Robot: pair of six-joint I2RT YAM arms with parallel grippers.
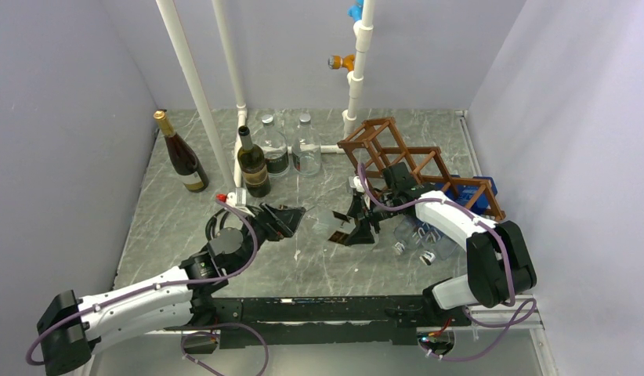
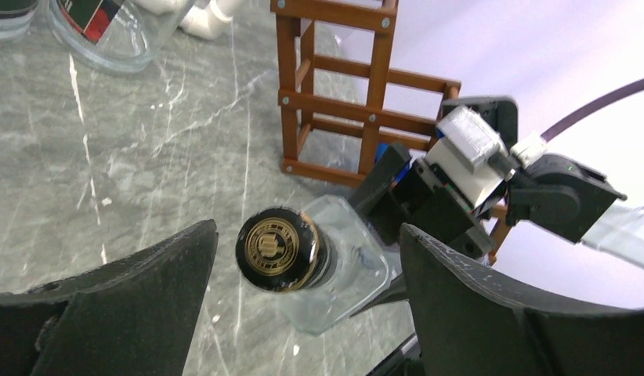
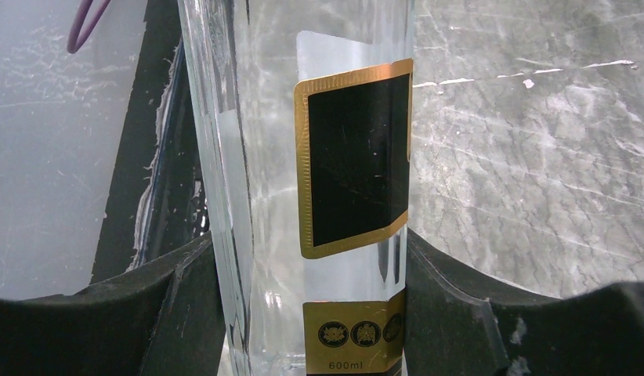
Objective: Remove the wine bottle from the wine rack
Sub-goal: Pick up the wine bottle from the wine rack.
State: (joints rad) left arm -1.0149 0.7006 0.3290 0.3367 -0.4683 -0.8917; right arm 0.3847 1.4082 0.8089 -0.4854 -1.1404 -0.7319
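The wine bottle [image 1: 328,220] is clear and square-sided, with a black and gold cap [image 2: 275,250] and a black and gold label [image 3: 354,160]. It is held tilted above the table, clear of the reddish-brown wine rack [image 1: 413,160], which also shows in the left wrist view [image 2: 342,94]. My right gripper [image 1: 358,227] is shut on the bottle's body, its pads [image 3: 460,313] pressed on both sides. My left gripper [image 2: 307,262] is open, its fingers [image 2: 131,305] spread on either side of the cap without touching it.
Two dark bottles [image 1: 180,153] [image 1: 252,164] and two clear bottles [image 1: 272,145] [image 1: 305,145] stand at the back by the white pipes [image 1: 195,86]. Clear bottles [image 1: 417,235] lie beside the right arm. A blue object [image 1: 479,192] sits behind the rack.
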